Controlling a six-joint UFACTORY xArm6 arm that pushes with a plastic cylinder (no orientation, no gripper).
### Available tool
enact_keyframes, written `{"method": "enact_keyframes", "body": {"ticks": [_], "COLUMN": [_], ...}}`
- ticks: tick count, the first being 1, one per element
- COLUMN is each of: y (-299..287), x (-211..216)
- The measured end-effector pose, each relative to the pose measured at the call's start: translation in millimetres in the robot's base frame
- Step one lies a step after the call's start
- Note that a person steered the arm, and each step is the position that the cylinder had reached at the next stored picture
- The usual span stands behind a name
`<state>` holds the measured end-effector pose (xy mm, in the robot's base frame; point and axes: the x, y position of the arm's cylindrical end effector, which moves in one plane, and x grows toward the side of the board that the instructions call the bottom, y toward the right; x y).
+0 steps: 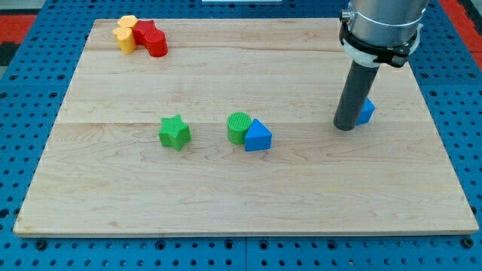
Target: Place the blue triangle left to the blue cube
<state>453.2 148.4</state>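
Nearest, toward the view's bottom: bare strip of the wooden board [226, 203], nothing on it. The board lies on a blue pegboard [22, 150].

Middle row, left to right:
- Green star [175, 132], standing alone, left of centre.
- Green cylinder [239, 127], near centre.
- Blue triangle [257, 135], touching the cylinder's right side, slightly nearer the view's bottom than the cylinder.

Right of centre, a little farther back:
- My tip [345, 126], lower end of the dark rod, resting at board height. No fingers on this tool; nothing open, closed or gripped.
- Blue cube [366, 112], mostly hidden behind the rod; only its right part shows. It sits just right of the tip, apparently touching the rod, though contact cannot be confirmed.
- Triangle lies well left of the cube, with open board between them; the tip stands between the two, close against the cube.

Far, top-left corner:
- Yellow block [125, 34], shape unclear, touching
- Red block [150, 38], shape unclear, on its right.

Top right: grey arm housing [380, 22] above the rod.
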Motion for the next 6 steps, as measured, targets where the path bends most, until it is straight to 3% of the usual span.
{"method": "enact_keyframes", "body": {"ticks": [1,2,3,4,6], "y": [-22,-109,-151,-138,-103], "x": [60,85,44,-2,-6]}}
